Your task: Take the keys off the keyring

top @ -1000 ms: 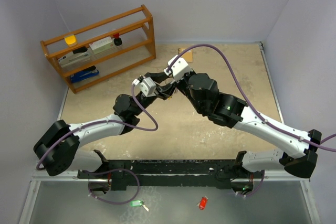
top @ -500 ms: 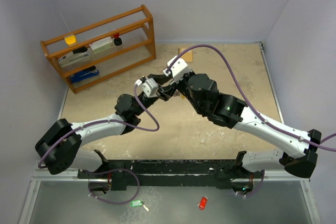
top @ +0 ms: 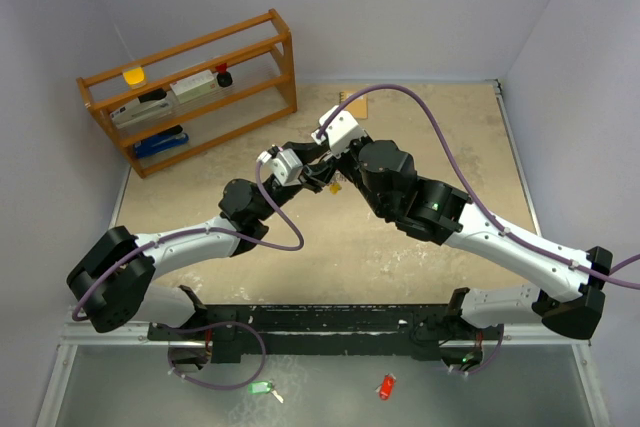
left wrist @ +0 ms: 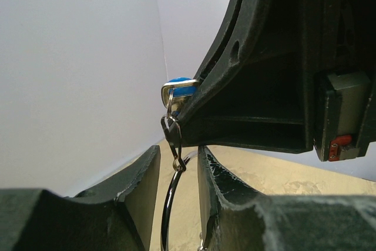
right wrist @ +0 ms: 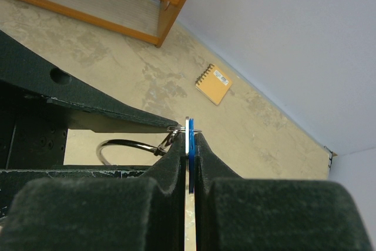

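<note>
A: From above, where's the bunch?

B: Mid-table, lifted off the surface, where the left gripper (top: 308,177) and right gripper (top: 330,169) meet tip to tip. Only the yellow tag (top: 335,187) shows, I think, as a speck just below them. The rest is too small to make out.

A: Any change?

B: Since a second ago the left arm (top: 190,237) has edged a little toward the right one, and the yellow tag has come clear. The right arm (top: 480,232) has hardly shifted.

A: Left wrist?

B: The ring (left wrist: 167,204) stands upright between the left fingers (left wrist: 138,198), which are part open and don't pinch it. From its top a small silver link (left wrist: 173,138) leads up to the blue tag (left wrist: 179,84), tucked against the right gripper's dark body.

A: Right wrist?

B: The right fingers (right wrist: 170,174) are pressed together on the blue tag, seen edge-on between the pads. The ring curves off to the left, into the left gripper.

A: And the room?

B: A tan, mottled table (top: 450,147) with pale walls around it. There's a wooden shelf (top: 190,87) at back left and an orange notepad (right wrist: 214,84) near the far wall. A green tag (top: 260,387) and a red tag (top: 386,387) lie on the near ledge (top: 320,377) in front of the bases.
</note>
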